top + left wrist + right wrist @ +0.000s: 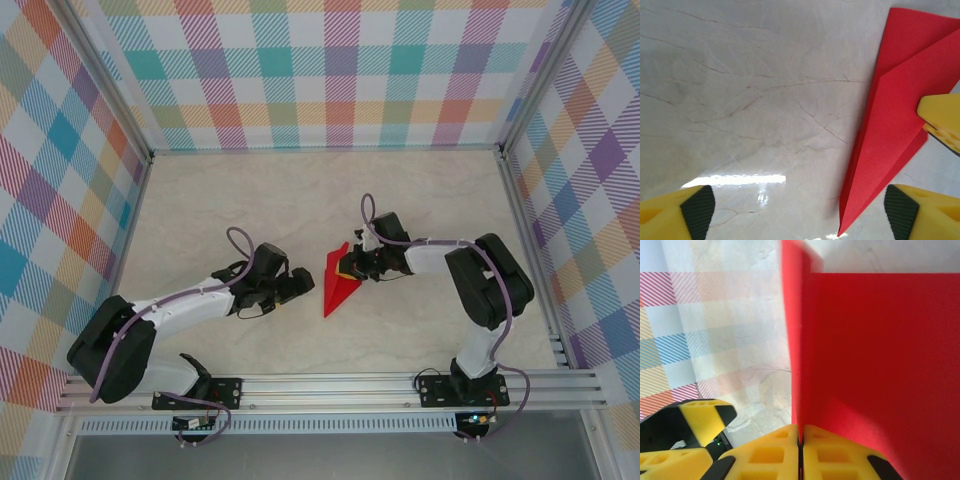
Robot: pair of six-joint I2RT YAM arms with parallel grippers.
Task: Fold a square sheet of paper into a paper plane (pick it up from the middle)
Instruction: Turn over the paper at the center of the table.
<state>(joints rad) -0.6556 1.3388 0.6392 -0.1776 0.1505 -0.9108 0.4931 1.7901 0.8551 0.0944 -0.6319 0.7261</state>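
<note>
Paper plane (338, 284) lies mid-table (250, 200), nose pointing toward the arm bases. Right gripper (352, 268) is pinched tight on its upper part, one flap standing upright. Left gripper (298, 286) is spread wide, empty, just left of the plane.

Marbled table (250, 200), red paper plane (336, 288) atop

Top view is lit brightly and evenly from above; only faint, soft shadows are cast under the arms (190, 308) onto the table (300, 200). In the left wrist view, a white glare strip is seen low on the glossy table; focus is sharp. In the right wrist view, the paper plane (880, 365) is blurred along its top edge, and the plaid wall's reflection on the table is washed out and soft.
</note>
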